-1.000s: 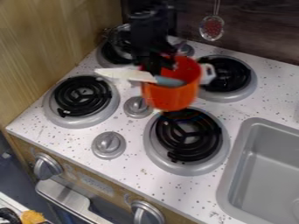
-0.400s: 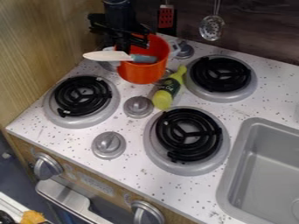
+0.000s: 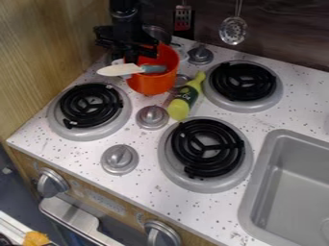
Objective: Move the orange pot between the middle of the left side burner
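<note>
1. The gripper [image 3: 137, 54] is lowered over the far left part of the stove top and is closed on the rim of the orange pot [image 3: 152, 82].
2. The orange pot is situated directly below the gripper and slightly to its right, with its opening turned upward. Whether its base is in contact with the table [image 3: 157, 190] cannot be told.
3. A pale-bladed utensil [image 3: 119, 70] is set at the mouth of the pot, just below the gripper; its blue-grey handle is seen at the opening, and its blade is extended leftward past the rim.
4. A yellow-green bottle [image 3: 179, 107] with a dark label is laid on its side, below and to the right of the gripper and near the pot.
5. Three black coil burners are seen: the left burner [image 3: 86, 105] below and to the left of the gripper, the front burner [image 3: 208, 149] farther below and to the right, and the right burner [image 3: 243, 81] well to the right.
6. A grey sink [image 3: 289, 180] is set well apart from the gripper, at the lower right.
7. A slotted spoon [image 3: 233, 30] and a red slotted turner [image 3: 183, 18] are hung against the dark wall, to the gripper's upper right.
</note>
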Robot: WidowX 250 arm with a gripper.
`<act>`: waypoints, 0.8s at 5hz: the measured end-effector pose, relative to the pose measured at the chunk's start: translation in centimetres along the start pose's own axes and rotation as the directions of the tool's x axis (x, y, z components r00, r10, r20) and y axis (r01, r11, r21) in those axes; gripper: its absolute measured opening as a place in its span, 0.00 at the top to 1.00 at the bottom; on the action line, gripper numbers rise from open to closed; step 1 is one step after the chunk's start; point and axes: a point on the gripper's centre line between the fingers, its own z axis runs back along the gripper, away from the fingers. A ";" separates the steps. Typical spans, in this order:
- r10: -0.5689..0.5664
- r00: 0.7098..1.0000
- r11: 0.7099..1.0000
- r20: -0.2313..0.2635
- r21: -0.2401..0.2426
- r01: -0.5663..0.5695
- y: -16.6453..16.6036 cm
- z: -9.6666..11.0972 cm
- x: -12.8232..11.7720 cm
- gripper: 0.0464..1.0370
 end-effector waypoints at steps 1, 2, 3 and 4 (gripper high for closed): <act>-0.004 1.000 1.000 -0.006 -0.001 0.004 0.6 -1.5 0.4 0.97; 0.005 1.000 1.000 0.001 -0.002 -0.005 0.8 -2.0 0.6 0.97; 0.005 1.000 1.000 -0.014 -0.011 -0.005 1.0 -2.6 0.5 0.97; 0.006 1.000 1.000 0.011 -0.022 -0.006 0.9 -2.8 0.8 0.97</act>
